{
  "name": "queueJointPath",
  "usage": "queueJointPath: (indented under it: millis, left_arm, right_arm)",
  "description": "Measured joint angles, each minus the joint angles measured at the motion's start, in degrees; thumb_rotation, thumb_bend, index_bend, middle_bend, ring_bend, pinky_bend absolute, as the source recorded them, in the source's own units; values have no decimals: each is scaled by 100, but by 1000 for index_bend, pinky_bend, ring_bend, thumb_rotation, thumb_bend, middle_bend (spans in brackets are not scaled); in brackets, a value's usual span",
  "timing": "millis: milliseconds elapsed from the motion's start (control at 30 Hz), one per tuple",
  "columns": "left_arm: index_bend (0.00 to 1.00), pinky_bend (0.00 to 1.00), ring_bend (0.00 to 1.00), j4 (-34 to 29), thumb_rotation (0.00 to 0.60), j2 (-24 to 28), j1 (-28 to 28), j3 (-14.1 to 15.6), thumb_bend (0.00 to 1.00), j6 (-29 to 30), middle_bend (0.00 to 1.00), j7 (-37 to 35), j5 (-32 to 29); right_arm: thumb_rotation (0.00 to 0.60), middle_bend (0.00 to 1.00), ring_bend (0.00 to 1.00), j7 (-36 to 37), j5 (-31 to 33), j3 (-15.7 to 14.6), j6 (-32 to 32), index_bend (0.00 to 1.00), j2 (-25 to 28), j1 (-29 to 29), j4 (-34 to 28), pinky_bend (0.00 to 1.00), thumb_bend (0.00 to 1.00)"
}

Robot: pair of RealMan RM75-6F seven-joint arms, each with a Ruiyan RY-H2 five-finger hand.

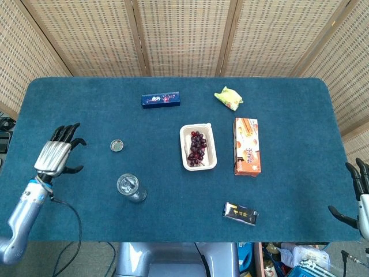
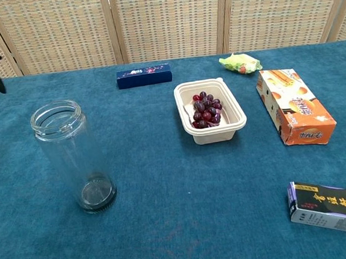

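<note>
Left hand out over the table, right hand parked at the edge

The left hand [image 1: 56,154] hovers above the blue table [image 1: 288,104] at its left side, fingers spread, holding nothing. Nearest it is a small round lid [image 1: 117,145] just to its right; the open glass jar [image 1: 131,188] stands upright a little nearer. The right hand [image 1: 360,199] sits off the table's near right corner, fingers apart and empty. Mid-table, grapes [image 1: 196,148] lie in a white tray [image 1: 185,157].
</note>
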Motion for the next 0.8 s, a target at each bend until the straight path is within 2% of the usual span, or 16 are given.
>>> queueJointPath:
  millis: [300,467,800]
  left_arm:
    - [451,0,0,1259,600,-1124,-953,-243,378,-787,0,689,-1102]
    - [451,0,0,1657,600,-1422,-1214,-257,432,-951,0,930,-1396]
    - [455,0,0,2399,600,-1964,-1559,-159,432,-1262,0,1057,-1767]
  right_arm:
    - [600,0,0,159,240,55,-194,0,15,62,117,0,0]
    - [600,0,0,205,342,83,-247,0,25,76,153,0,0]
    - [600,0,0,350,469,129,-249,0,54,54,214,0,0]
